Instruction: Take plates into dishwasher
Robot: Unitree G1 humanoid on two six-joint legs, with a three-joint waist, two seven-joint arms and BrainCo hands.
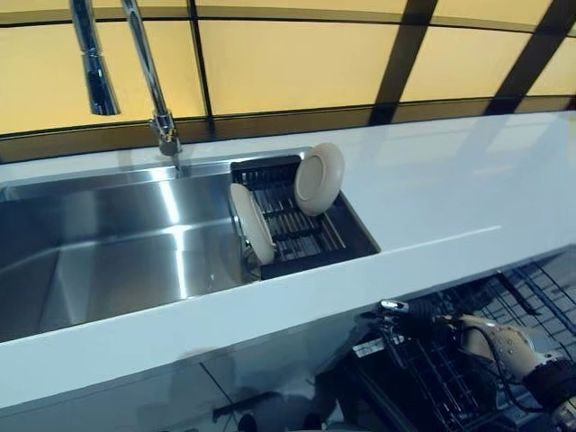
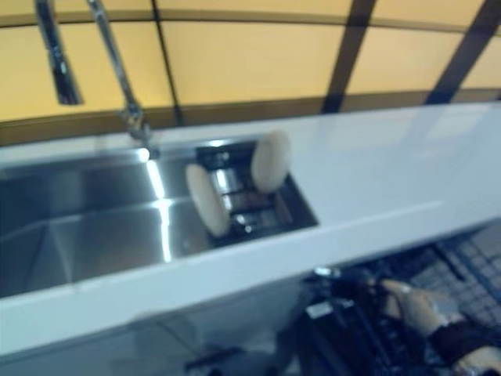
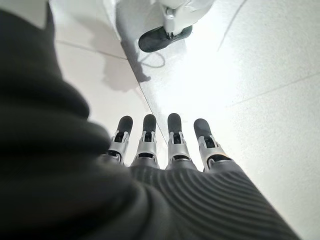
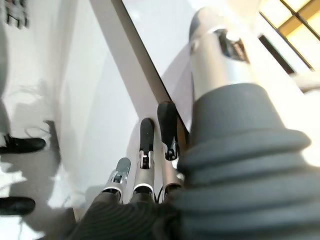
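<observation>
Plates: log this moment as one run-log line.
plates: two, on edge in sink rack — front plate, rear plate | right hand: open, over dishwasher rack, empty | left hand: open, idle

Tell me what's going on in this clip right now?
Two plates stand on edge in the dark drying rack set in the sink, neither yet touched. The right hand is low, below the white counter, at the wire dishwasher rack, fingers straight and holding nothing. The left hand hangs open over the floor, seen only in the wrist views.
</observation>
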